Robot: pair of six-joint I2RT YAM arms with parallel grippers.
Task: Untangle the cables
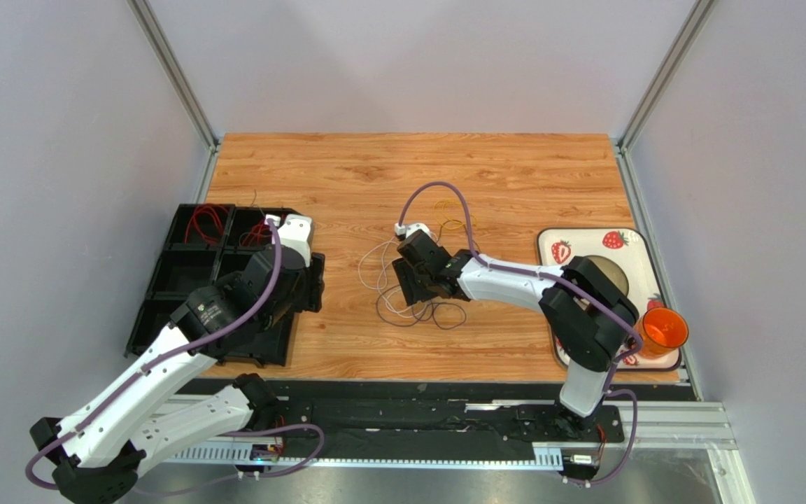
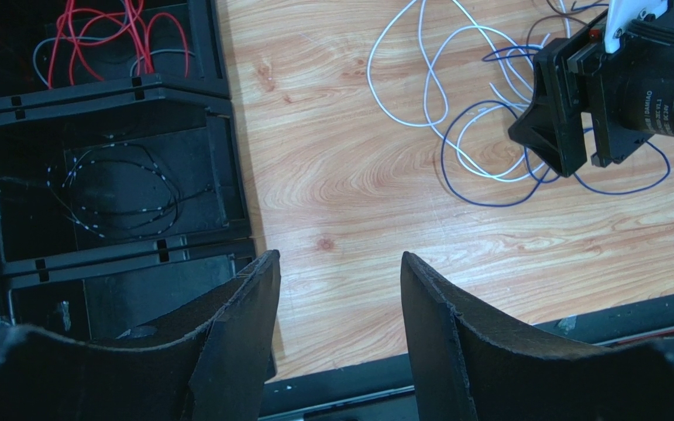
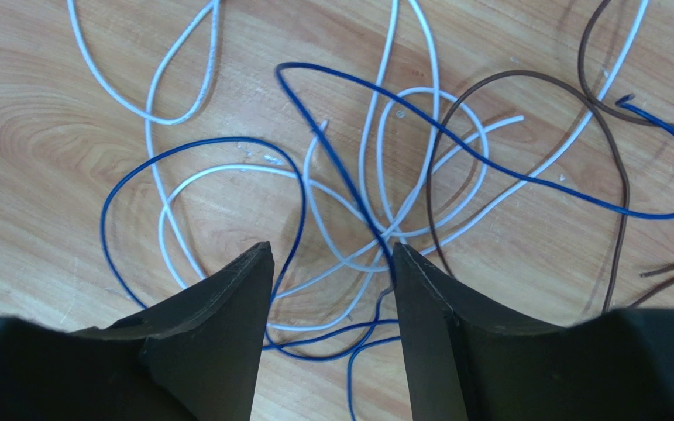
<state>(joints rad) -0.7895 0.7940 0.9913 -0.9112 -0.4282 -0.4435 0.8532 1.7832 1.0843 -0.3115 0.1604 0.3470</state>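
From above, the cables (image 1: pixel 418 305) lay tangled at the middle of the bench (image 1: pixel 355 179); the left wrist view showed the left claw (image 2: pixel 336 263) apart and empty by the compartment tray (image 2: pixel 103 92), likely ready to receive, while the right wrist view showed the right claw (image 3: pixel 332 250) apart astride their blue-and-white crossing, apparently to pinch one strand free.

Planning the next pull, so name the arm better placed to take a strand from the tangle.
Right. The right arm holds its jaws open directly over the crossed blue cable and white cable, strands showing between them. The left arm has open jaws by the black tray, away from the tangle.
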